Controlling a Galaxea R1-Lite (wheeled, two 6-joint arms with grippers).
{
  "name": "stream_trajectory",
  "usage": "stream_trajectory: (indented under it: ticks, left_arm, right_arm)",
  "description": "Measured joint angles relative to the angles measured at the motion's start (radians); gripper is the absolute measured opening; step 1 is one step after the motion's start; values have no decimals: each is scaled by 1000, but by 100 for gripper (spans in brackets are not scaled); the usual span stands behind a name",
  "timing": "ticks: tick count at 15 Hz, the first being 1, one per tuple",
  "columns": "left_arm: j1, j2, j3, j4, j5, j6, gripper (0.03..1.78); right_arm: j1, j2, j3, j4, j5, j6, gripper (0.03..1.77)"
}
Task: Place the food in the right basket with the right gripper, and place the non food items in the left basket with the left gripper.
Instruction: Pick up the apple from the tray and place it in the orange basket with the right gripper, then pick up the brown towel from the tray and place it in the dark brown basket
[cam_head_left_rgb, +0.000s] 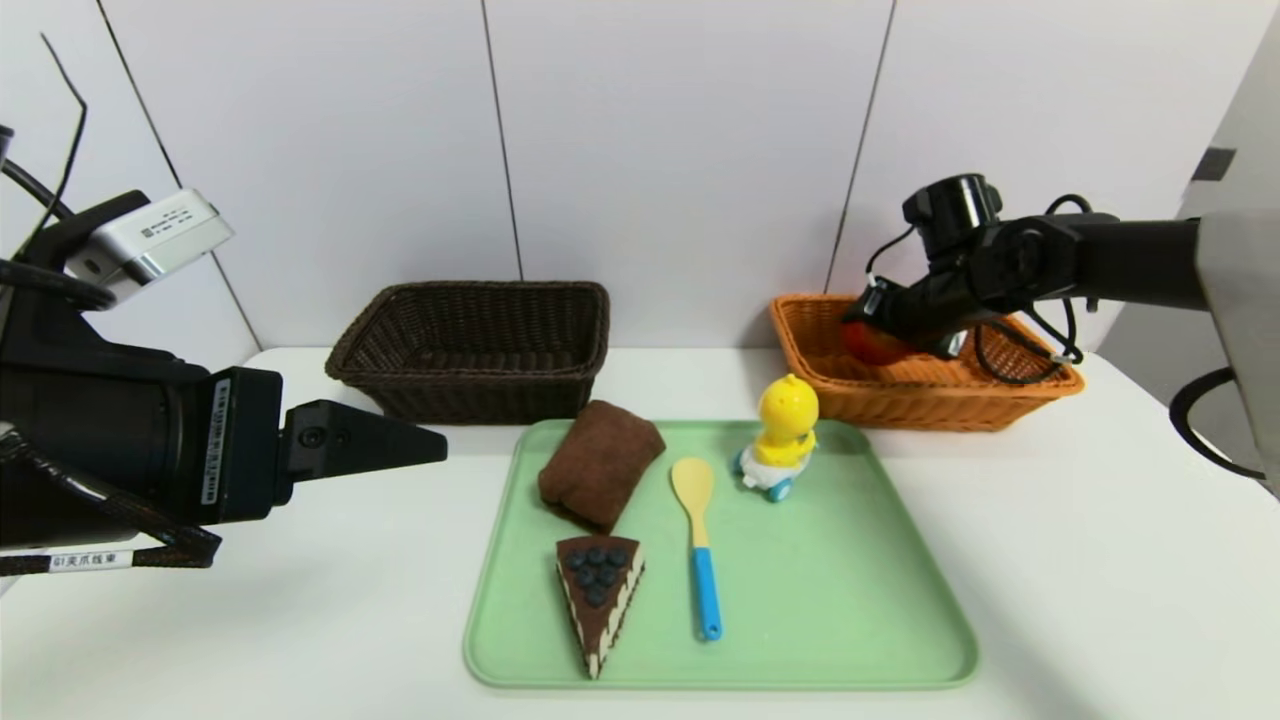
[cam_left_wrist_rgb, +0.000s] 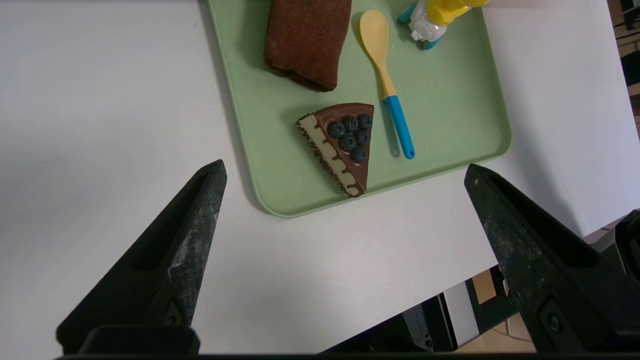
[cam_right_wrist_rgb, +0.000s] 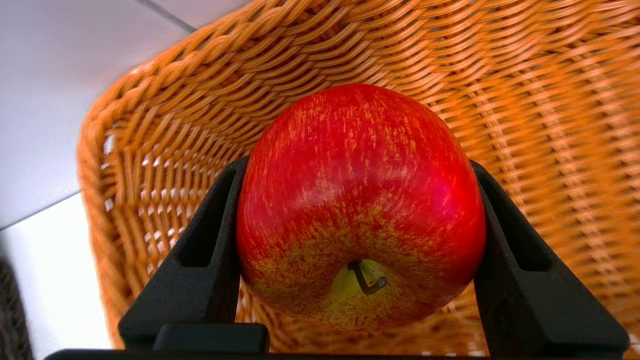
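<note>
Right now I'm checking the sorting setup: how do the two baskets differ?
The left basket is dark brown; the right basket is orange. The left basket shows nothing inside, while the right gripper holds a red apple inside the right basket. Both are rectangular wicker, standing behind the green tray.

A white table (cam_head_left_rgb: 1080, 560) carries everything. Directly on it lie a pale green tray (cam_head_left_rgb: 850, 600) in the middle near the front, a dark brown wicker basket (cam_head_left_rgb: 470, 345) behind the tray's left corner, and an orange wicker basket (cam_head_left_rgb: 930, 400) behind its right corner, both close to the wall.
</note>
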Motion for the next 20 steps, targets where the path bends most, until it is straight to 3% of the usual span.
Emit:
stream_trajectory:
  ticks: [4, 8, 11, 16, 20]
  left_arm:
    - [0, 0, 4, -1, 0, 0, 169]
    - [0, 3, 9, -1, 1, 0, 169]
    - [0, 3, 11, -3, 2, 1, 169]
    - [-6, 8, 11, -3, 3, 3, 169]
    - [-17, 24, 36, -114, 3, 9, 169]
  right_arm:
    - [-15, 30, 0, -43, 0, -23, 123]
    - [-19, 35, 1, -49, -2, -46, 143]
    - [-18, 32, 1, -67, -40, -50, 152]
    - [-18, -10, -1, -222, -43, -67, 161]
    - [-11, -73, -1, -403, -100, -193, 165]
